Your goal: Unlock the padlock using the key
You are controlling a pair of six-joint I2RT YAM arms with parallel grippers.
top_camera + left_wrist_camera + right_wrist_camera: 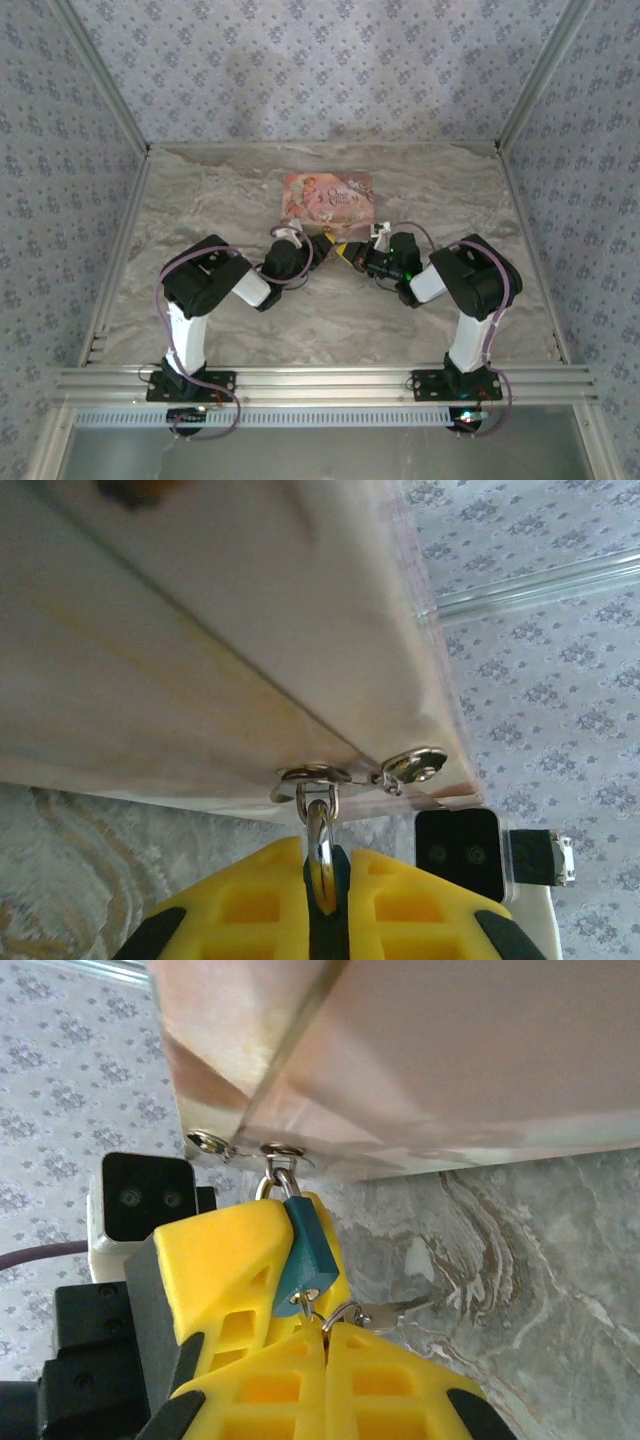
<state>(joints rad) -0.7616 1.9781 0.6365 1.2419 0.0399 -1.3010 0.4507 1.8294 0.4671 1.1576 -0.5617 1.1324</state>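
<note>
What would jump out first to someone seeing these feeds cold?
The blue padlock, hooked to the pink pouch mid-table, sits clamped between the yellow fingers of the left gripper. Just below it, the right gripper is shut on the ring of a small silvery key. From above, both grippers meet nose to nose at the pouch's near edge.

padlock [305,1252]: teal-blue | pouch [328,198]: pink, illustrated | table [200,190]: grey marbled | wall [300,70]: blue-grey floral | right claw [325,1330]: yellow

Count:
- padlock [308,1250], blue: 1
- key [395,1311], silvery, on ring: 1
- pouch [328,198], pink, illustrated: 1
- eyelets [415,766] on pouch edge: 2
- hands: 2, left hand [322,880] and right hand [325,1335]
- surface [200,200]: 1
</note>
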